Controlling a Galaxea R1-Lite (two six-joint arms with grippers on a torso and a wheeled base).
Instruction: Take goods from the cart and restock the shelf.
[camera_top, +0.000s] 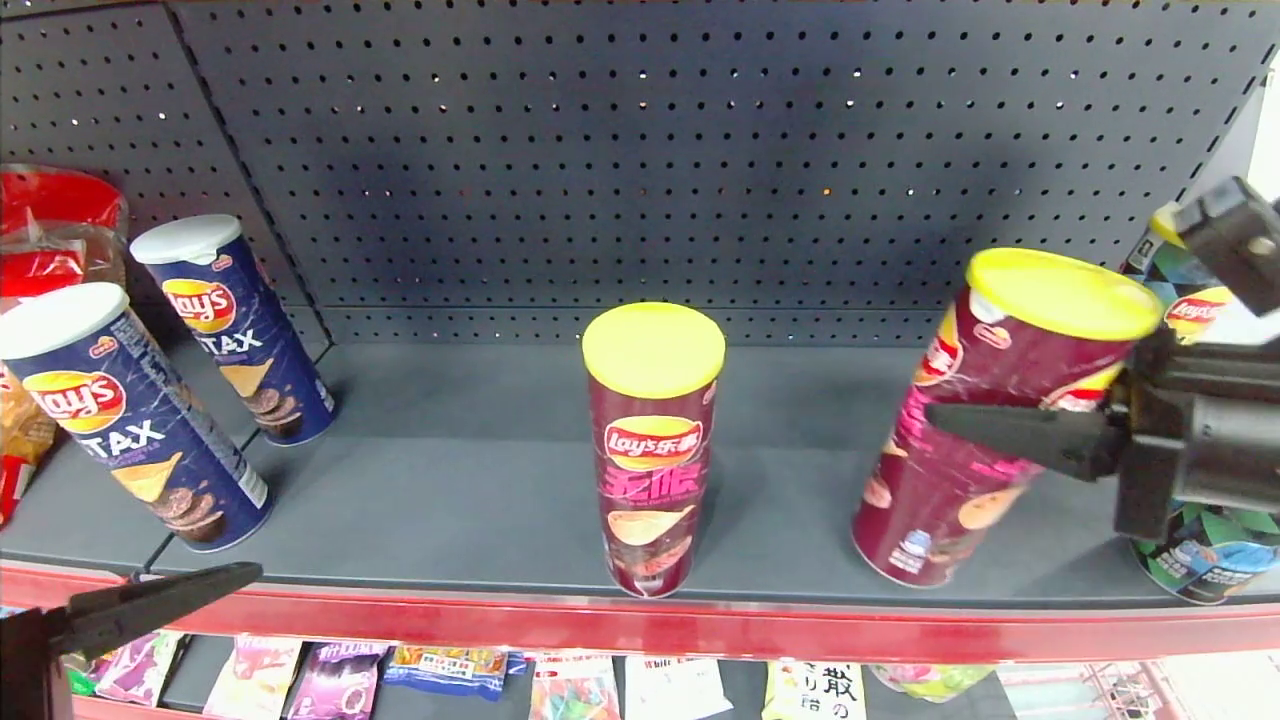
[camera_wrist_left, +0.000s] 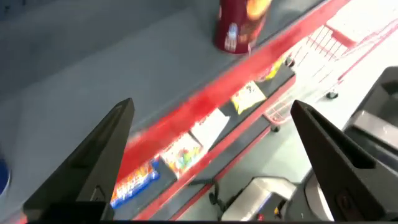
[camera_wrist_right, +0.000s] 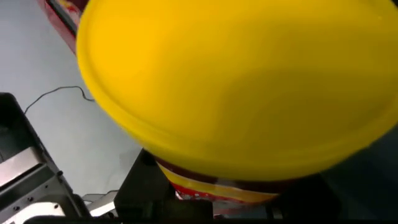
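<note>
Head view first: my right claw (camera_top: 1000, 400) is pinching the maroon can (camera_top: 935, 500) around its upper body. One dark finger (camera_top: 1030, 430) lies across the front just under the yellow lid (camera_top: 1060, 290). The can leans, top tipped toward my right arm, base low over the shelf (camera_top: 460, 480) near the front edge; whether the base touches I can't tell. I read that lean as a can partway to being stood up, so I judge this the placing step. It sits to the right of the standing can (camera_top: 652, 450), same maroon kind, upright mid-shelf with a gap between them, which makes sense as a row. Just behind my claw stands a patterned can (camera_top: 1215, 550), close enough that I'd worry about bumping it. Two blue cans (camera_top: 130, 430) hold the far left, close together. Left wrist view now: my left claw (camera_wrist_left: 211, 106) is spread wide and grips nothing, hanging out in front of the shelf's red lip (camera_wrist_left: 205, 102), clear of the work. Packets (camera_wrist_left: 186, 149) lie on the level below, and the red wire frame off to the side looks like the cart (camera_wrist_left: 339, 43). Right wrist view: the yellow lid looms right against the camera with a strip of maroon wall beneath it, so the grip is high and close.
</note>
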